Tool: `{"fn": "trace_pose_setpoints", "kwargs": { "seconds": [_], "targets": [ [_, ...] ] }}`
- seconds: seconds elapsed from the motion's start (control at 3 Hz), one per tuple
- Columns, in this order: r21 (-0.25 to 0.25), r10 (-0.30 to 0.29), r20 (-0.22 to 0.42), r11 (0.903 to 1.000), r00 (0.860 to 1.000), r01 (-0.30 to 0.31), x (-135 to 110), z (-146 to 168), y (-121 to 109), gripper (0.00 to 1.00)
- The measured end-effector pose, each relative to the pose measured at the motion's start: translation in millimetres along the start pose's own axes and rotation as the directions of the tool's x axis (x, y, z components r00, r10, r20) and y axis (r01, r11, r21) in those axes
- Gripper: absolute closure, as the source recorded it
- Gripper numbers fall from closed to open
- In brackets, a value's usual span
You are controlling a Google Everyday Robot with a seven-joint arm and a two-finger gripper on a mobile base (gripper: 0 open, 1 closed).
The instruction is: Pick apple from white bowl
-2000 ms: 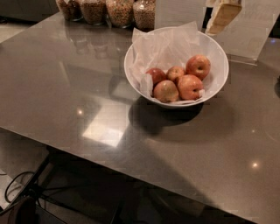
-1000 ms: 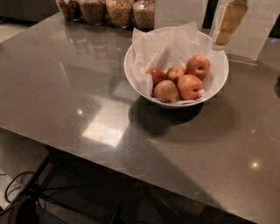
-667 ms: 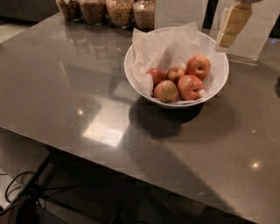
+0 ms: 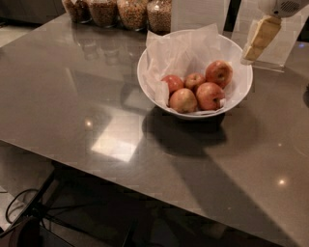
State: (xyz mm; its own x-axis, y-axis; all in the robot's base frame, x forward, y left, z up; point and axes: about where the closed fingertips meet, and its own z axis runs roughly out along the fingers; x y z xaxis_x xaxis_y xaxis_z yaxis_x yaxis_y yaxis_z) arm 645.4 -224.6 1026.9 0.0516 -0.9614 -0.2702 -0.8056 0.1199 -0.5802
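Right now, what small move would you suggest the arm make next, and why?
Probably ease the pincer down and left toward the apple: the pincer hangs above the right rim of the white bowl, clear of the fruit, and that apple lies nearest.

The tool [image 4: 251, 51] is the one thing that changes place. Two seconds earlier it sits at the top edge, behind the far rim of the bowl [image 4: 247, 79]. From there it drifts right and lower with each picture, and it now hangs in the upper right corner just over the bowl's right rim. Its rounded white housing [image 4: 282, 6] now shows above it.
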Motion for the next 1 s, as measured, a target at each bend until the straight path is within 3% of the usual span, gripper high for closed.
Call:
{"fn": "trace_pose_setpoints", "kwargs": {
  "seconds": [0.67,1.0],
  "targets": [
    [-0.068,-0.001,0.110,0.9977,0.994,0.008,13,46,18,0.00],
    [-0.089,-0.014,0.175,0.9955,0.984,0.031,12,68,30,0.00]
  ]
}}
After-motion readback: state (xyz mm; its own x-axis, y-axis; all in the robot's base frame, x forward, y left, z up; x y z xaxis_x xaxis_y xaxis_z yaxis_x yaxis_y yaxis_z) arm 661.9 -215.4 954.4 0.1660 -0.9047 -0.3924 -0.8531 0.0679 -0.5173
